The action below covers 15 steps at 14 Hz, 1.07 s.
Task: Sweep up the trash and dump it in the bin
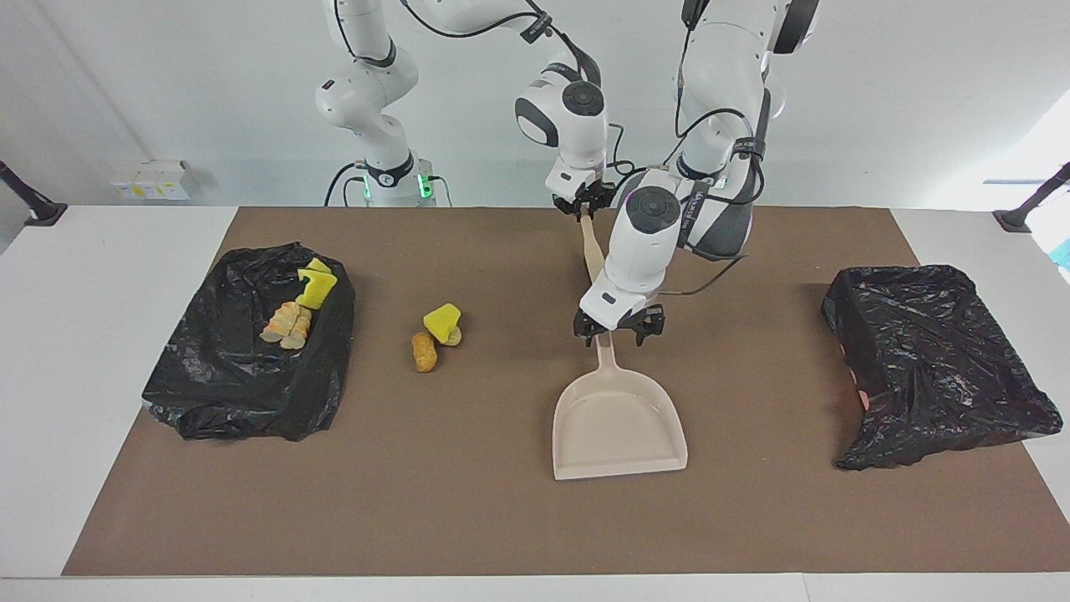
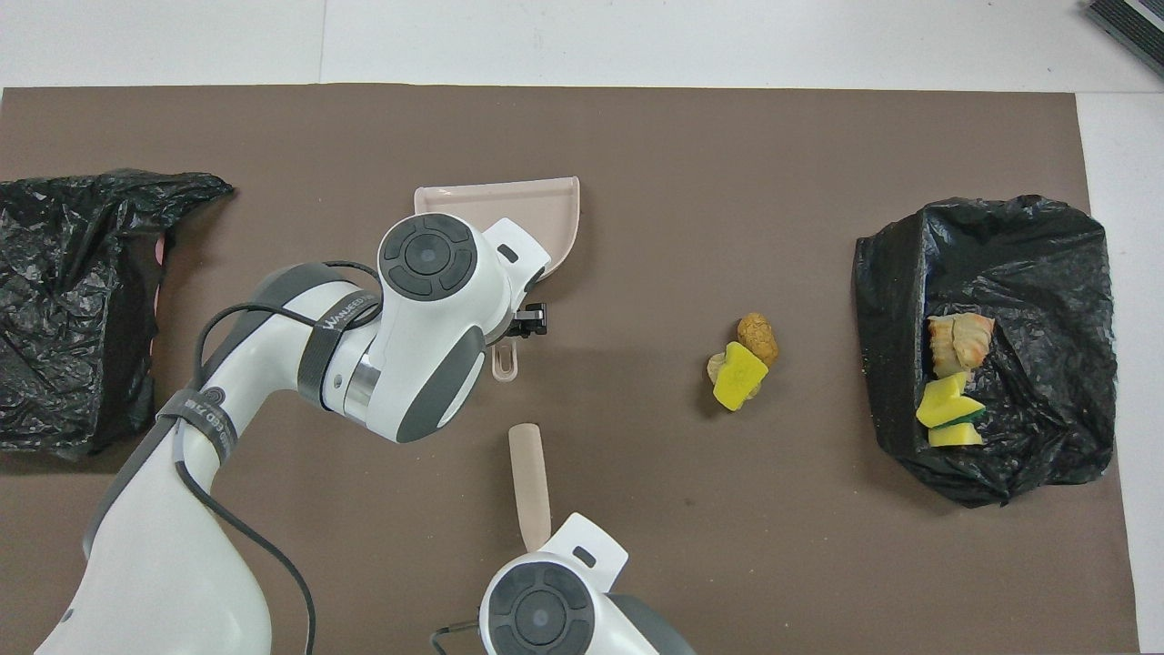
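Loose trash lies on the brown mat: a yellow sponge chunk (image 1: 441,320) (image 2: 738,375) leaning on tan lumps (image 1: 424,352) (image 2: 757,337). More trash (image 1: 294,311) lies in the black-bagged bin (image 1: 219,376) (image 2: 1037,273) at the right arm's end. The beige dustpan (image 1: 619,426) (image 2: 536,205) lies flat mid-mat. My left gripper (image 1: 616,333) (image 2: 518,326) is low over its handle, open, a finger on each side. My right gripper (image 1: 585,209) is shut on a beige paddle (image 1: 590,247) (image 2: 530,478), which slants down toward the dustpan handle.
A second black-bagged bin (image 1: 936,359) (image 2: 64,300) stands at the left arm's end of the table. The brown mat (image 1: 468,518) covers most of the white table. The left arm's wrist hides the paddle's lower end in the facing view.
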Available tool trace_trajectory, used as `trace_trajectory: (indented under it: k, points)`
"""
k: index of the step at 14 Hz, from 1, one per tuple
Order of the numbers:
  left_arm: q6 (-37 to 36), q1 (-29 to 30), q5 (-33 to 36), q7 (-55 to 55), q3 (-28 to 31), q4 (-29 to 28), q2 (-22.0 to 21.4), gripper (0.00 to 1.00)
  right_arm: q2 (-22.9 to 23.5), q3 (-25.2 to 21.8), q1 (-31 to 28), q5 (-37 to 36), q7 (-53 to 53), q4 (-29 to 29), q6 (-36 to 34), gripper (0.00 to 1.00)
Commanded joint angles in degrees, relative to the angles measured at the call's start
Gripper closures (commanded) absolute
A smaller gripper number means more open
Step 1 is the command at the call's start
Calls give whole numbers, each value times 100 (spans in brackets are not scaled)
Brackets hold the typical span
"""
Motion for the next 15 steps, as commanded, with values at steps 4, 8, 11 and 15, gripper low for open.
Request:
trace_trajectory:
  k: [4, 8, 11, 15]
  points:
    - [236, -194, -28, -92, 90, -508, -329, 35, -1186, 26, -735, -458, -35, -147, -1307, 100]
    - [262, -194, -46, -84, 90, -509, -329, 78, -1450, 17, -1395, -695, -17, 64, -1640, 100]
    - [219, -133, -37, -5, 98, -439, -303, 100, -1408, 26, -2052, -1092, -558, 20, -1625, 100]
    - [87, 16, 24, 380, 169, -254, -329, 100, -1065, 26, -3294, -1827, -2415, -120, -1510, 100]
